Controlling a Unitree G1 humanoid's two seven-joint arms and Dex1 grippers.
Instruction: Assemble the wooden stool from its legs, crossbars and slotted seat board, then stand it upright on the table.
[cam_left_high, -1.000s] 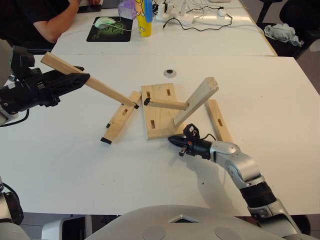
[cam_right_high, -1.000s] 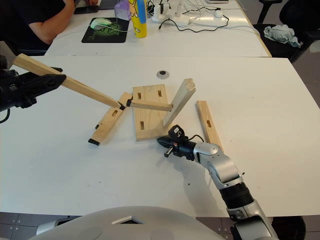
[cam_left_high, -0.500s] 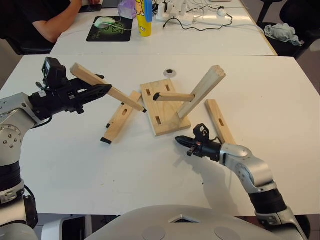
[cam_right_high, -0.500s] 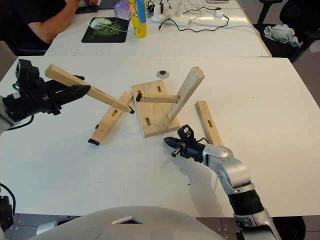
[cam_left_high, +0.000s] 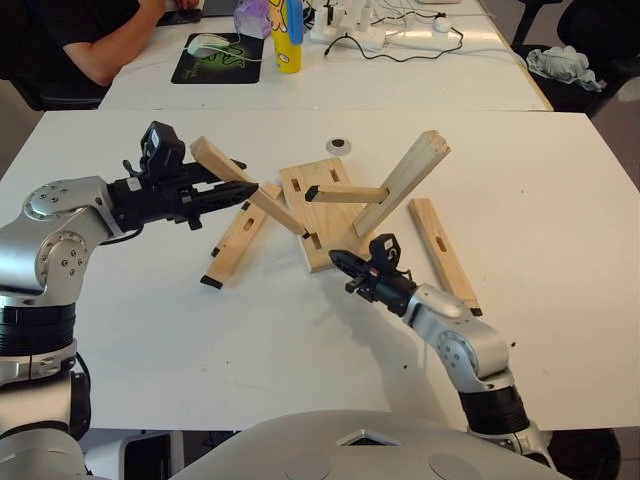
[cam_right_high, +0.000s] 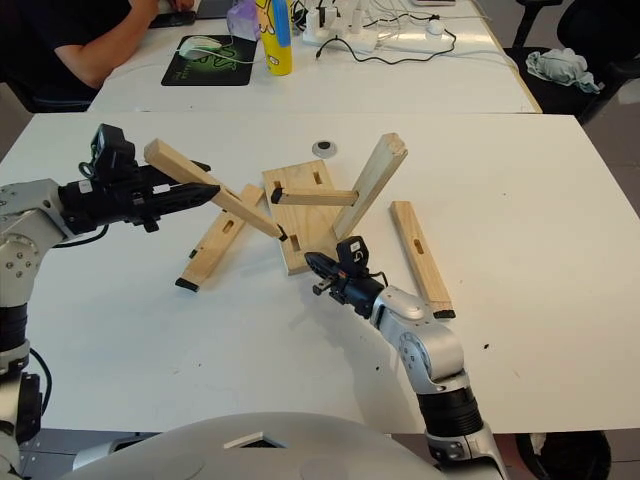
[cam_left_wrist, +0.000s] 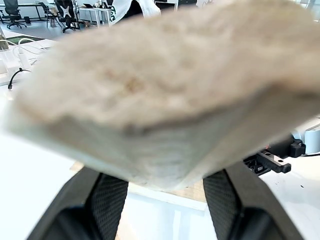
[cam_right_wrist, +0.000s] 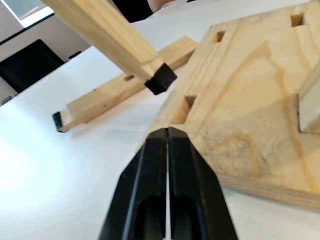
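Observation:
The slotted seat board lies flat mid-table. One leg stands tilted in it, with a crossbar sticking out sideways. My left gripper is shut on another wooden leg, held slanting with its black tip down at the board's near-left slot. That leg's end looms close in the left wrist view, between the fingers. My right gripper is shut and holds nothing, its tip at the board's front edge. Two slotted pieces lie flat, one left and one right of the board.
A cable grommet sits behind the board. The far desk carries a yellow bottle, a mouse pad and cables; a grey cloth lies on a chair. Bare white tabletop stretches along the front and the right.
My left arm carried its leg rightward, bringing the black tip down onto the seat board. My right gripper slid left to the board's front edge. The board with its tilted leg turned slightly.

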